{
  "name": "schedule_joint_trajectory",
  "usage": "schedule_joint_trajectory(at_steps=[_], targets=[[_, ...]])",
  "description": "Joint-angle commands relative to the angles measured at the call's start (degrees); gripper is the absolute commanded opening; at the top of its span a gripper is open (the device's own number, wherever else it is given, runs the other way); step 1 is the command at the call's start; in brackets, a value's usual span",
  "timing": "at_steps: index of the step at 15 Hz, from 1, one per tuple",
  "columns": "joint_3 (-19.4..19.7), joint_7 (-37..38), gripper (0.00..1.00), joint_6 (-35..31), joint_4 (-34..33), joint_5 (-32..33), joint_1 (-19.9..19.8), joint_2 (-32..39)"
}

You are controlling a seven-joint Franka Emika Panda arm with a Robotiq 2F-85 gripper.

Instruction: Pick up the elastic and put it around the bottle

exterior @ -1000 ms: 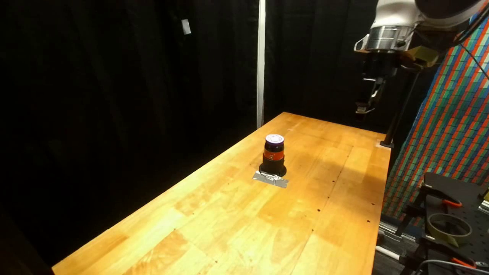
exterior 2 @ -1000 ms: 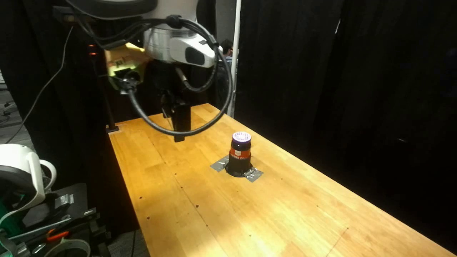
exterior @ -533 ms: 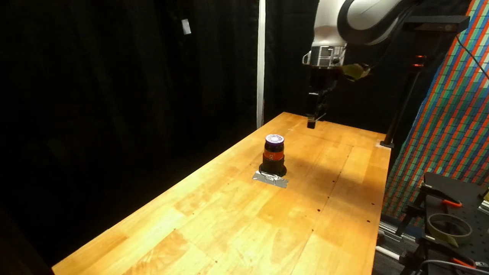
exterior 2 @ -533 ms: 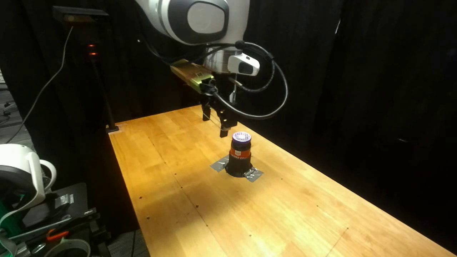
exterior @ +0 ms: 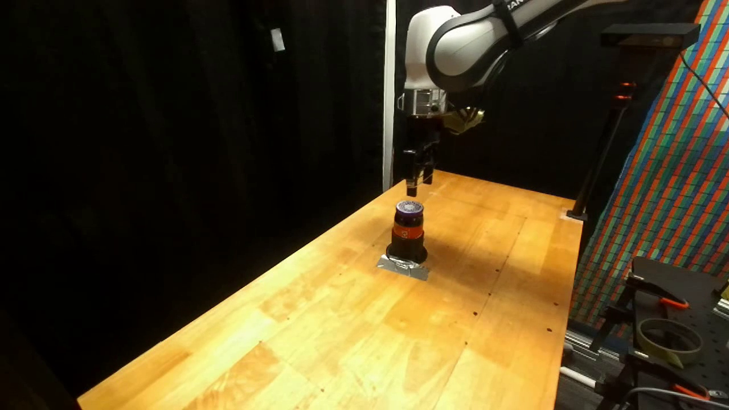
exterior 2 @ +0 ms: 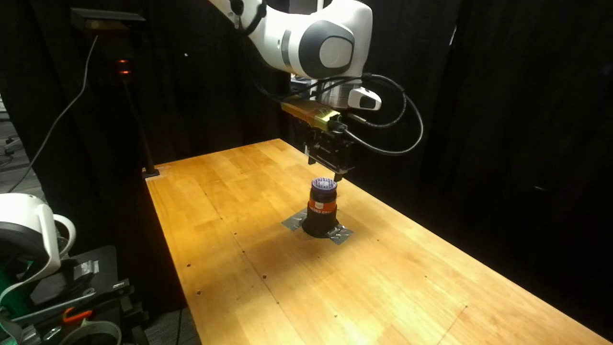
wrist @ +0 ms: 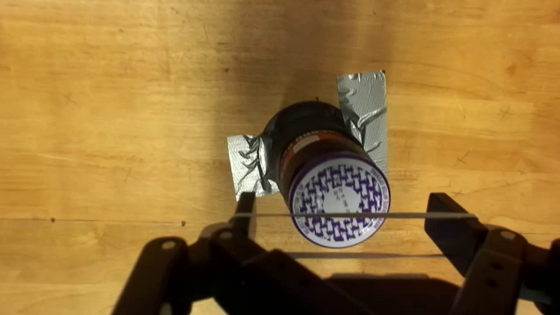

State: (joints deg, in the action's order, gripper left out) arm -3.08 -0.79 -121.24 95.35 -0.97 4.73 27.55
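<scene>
Thin elastic point(wrist: 340, 215) is stretched around the wide-set end effector point(exterior 2: 325, 169); the round-lidded bottle point(exterior 2: 323, 200) is set amid grained wooden worktop point(exterior 2: 407, 278), nearer one long edge point(exterior: 253, 283).

In both exterior views we've got blk curtains point(exterior: 199, 171) behind a wood table point(exterior: 353, 347), brightly lit on top; in an exterior view, a white pole point(exterior: 389, 85), multicol. checked sheet point(exterior: 672, 171) & dk. side stand point(exterior: 678, 276); grey flr. point(exterior 2: 164, 331) beside table.

hand point(wrist: 348, 213): moved across, now near bottle point(exterior 2: 322, 207) top | elastic point(wrist: 341, 215): carried along | lid point(exterior 2: 324, 183): dimmer
</scene>
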Motion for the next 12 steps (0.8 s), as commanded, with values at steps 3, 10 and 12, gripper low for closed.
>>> schedule_joint_trajectory(at_steps=[3, 10, 12], targets=[[-0.8, -1.6, 1.00, 8.9, -19.5, 0.5, 0.5, 12.7], [-0.2, -1.4, 1.00, 19.0, -33.9, 1.5, 1.8, 23.8], [0.1, -1.2, 1.00, 21.1, -36.3, 2.1, 2.2, 25.7]])
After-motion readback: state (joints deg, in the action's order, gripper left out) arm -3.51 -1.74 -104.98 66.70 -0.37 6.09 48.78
